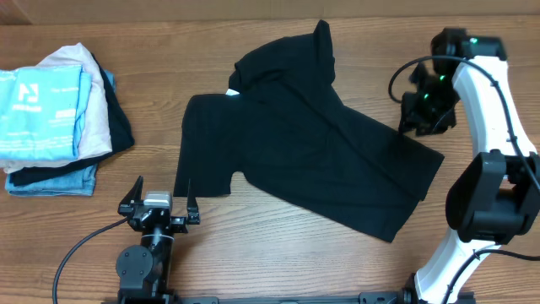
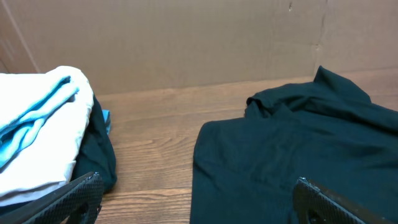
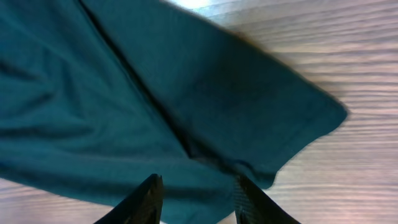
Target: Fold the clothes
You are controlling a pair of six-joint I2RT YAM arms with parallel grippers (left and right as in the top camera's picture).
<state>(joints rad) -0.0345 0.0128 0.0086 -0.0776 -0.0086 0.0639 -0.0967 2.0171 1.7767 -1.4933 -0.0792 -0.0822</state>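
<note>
Item under inspection: the black T-shirt (image 1: 304, 152) lies opened out in the middle of the counter (image 1: 253, 253), unfolded and set on a slant. Its neck opening points to the far left and shows a small white patch (image 1: 234, 93). One sleeve reaches toward the far edge, the other toward the near left, and the hem runs along the near right. You will find creases around the neck and the far sleeve.

Your left hand (image 1: 162, 192) is held up at the near edge, released, with its fingers spread wide. It is just beside the near sleeve and grips nothing.

Your right hand (image 3: 198, 183) hangs over the hem corner on the right side of the shirt. In the right wrist view its two fingers (image 3: 148, 198) stand partly apart directly above the fabric. They do not pinch any cloth.

Other items: a pile of folded garments (image 1: 51, 173) rests at the left end of the counter, well apart from the shirt. A light blue piece with white print (image 1: 42, 110) lies on top, over a pale pink-beige one (image 1: 99, 118).
</note>
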